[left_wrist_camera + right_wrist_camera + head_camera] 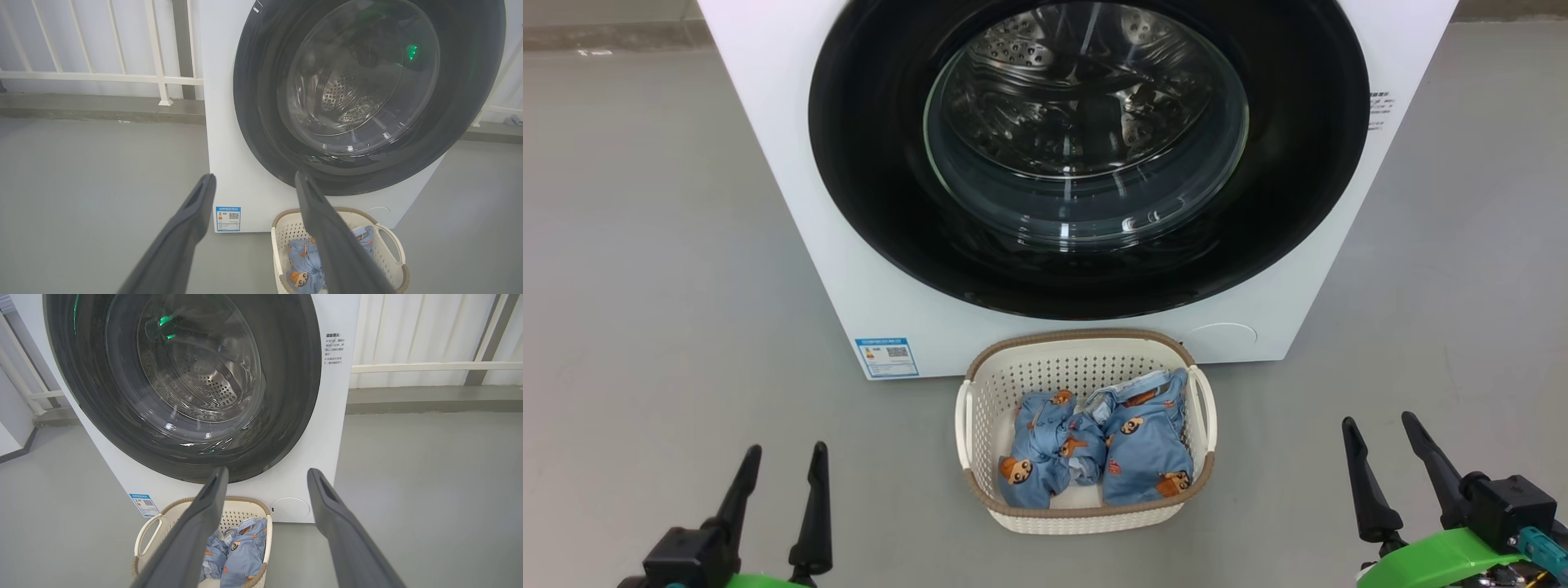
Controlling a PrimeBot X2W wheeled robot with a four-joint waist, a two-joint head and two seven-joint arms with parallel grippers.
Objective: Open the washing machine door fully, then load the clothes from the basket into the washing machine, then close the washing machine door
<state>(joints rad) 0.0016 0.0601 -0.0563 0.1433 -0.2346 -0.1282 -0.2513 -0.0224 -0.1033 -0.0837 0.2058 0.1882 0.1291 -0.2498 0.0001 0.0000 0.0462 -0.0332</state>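
Waiting to start: door shut, clothes in the basket

None of the three jobs looks done. The door sits flat on the front of the washer, with its black ring tight to the white face. It has to be pulled wide open first. After that the clothes must go in, and then the door must be pushed shut. All of that is left to do.

The basket stands on the floor right in front of the washer, just under the door and close to its bottom edge. Two little blue clothes with bear faces lie in it, side by side and bunched up, touching each other. They cover most of the bottom — nothing else is in there with them. Through the glass, the shiny drum with its small holes looks empty, though the glare hides part of it.

The left gripper is low on the left and the right gripper is low on the right. Both are well back from the washer, one on each side of the basket. Each has its two dark fingers spread wide apart, pointing toward the washer. Nothing is between the fingers, and they touch nothing.
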